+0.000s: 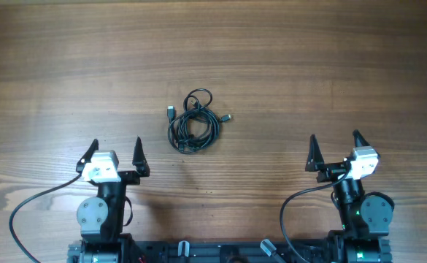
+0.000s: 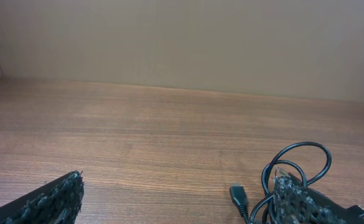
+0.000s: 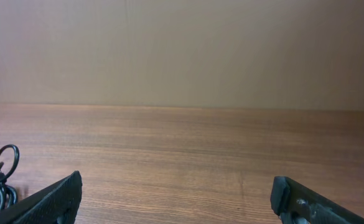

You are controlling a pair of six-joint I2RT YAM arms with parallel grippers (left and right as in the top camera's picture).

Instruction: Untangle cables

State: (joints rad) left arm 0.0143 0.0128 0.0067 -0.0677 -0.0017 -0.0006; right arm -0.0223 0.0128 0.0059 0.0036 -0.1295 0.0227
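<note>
We make out the cables only as one tangled coil, perhaps three cords, lying at three o'clock from the left gripper and nine from the right gripper, both spread wide, empty, pointing twelve.

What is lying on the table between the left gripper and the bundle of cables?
Nothing: in the overhead view, only bare wooden table separates the open left gripper from the cables.

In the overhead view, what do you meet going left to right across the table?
left gripper, open → tangled cables, lying on the table apart from both grippers → right gripper, open
</note>
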